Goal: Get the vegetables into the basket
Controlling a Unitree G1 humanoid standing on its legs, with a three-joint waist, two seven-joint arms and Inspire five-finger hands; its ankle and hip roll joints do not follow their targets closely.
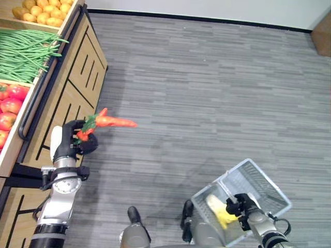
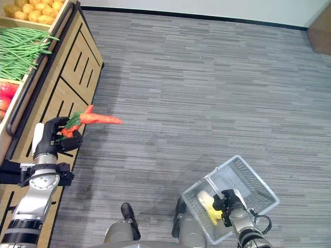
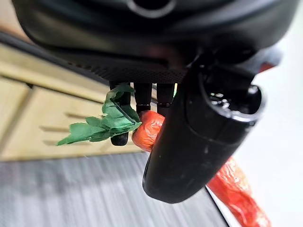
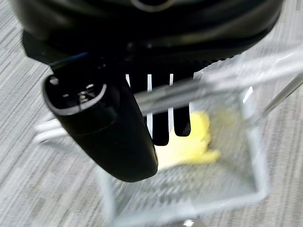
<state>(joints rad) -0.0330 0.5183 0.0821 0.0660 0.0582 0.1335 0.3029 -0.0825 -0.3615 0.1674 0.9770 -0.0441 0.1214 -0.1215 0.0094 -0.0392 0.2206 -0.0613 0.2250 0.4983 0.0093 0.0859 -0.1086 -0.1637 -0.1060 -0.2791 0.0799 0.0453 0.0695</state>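
My left hand (image 1: 71, 140) is shut on an orange carrot (image 1: 117, 122) at its green leafy end, and holds it in the air beside the wooden produce stand (image 1: 77, 77). The carrot's tip points right, over the floor. In the left wrist view the thumb (image 3: 203, 137) and fingers curl round the carrot (image 3: 150, 132) and its leaves (image 3: 105, 126). Low on the right, my right hand (image 1: 242, 204) is shut on the handle (image 4: 215, 81) of a plastic basket (image 1: 257, 181). A yellow vegetable (image 1: 219, 211) lies inside the basket.
The stand's bins along the left hold green beans (image 1: 23, 51), red apples (image 1: 9, 106) and yellow-orange produce (image 1: 44, 10). Grey striped floor (image 1: 207, 93) spreads between the stand and the basket. A brown object (image 1: 323, 33) stands at the far right.
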